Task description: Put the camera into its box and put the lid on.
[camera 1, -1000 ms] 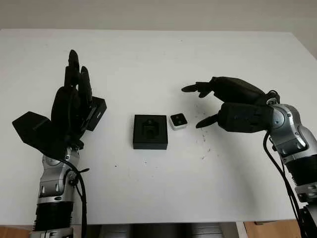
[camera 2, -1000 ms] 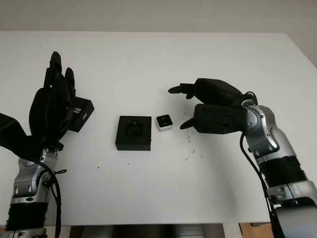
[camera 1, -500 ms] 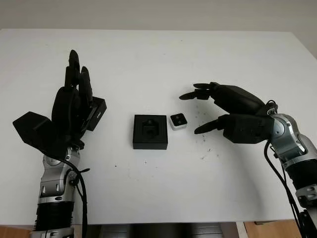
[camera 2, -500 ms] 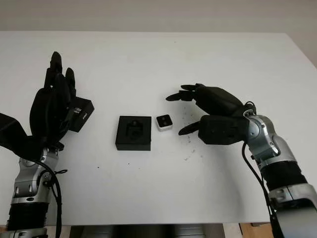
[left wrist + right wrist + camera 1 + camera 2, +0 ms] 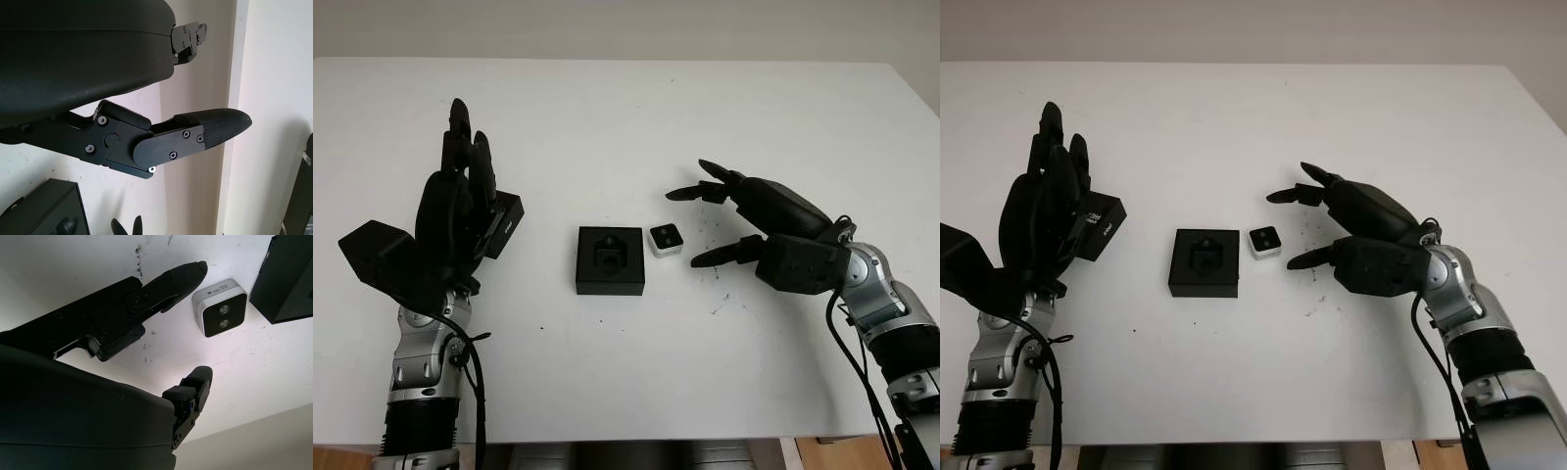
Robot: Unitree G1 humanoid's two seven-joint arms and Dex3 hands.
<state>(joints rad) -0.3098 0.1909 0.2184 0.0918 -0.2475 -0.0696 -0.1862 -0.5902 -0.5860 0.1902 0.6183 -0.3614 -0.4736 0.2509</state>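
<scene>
Camera (image 5: 666, 239) lens-up beside box (image 5: 610, 259); right hand (image 5: 724, 223) open nearby.

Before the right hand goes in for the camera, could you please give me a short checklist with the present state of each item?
1. Camera free to grasp, on the table just beside the box: ok.
2. Right hand open, holding nothing, fingers pointing at the camera but not touching it: ok.
3. Box open, its moulded recess facing up with nothing in it: ok.
4. Lid off the box, away on its far side near the left hand: ok.
5. Left hand open, raised over the table, pointing forward, out of the right hand's path: ok.
6. Camera turned to fit the recess: cannot tell.
</scene>
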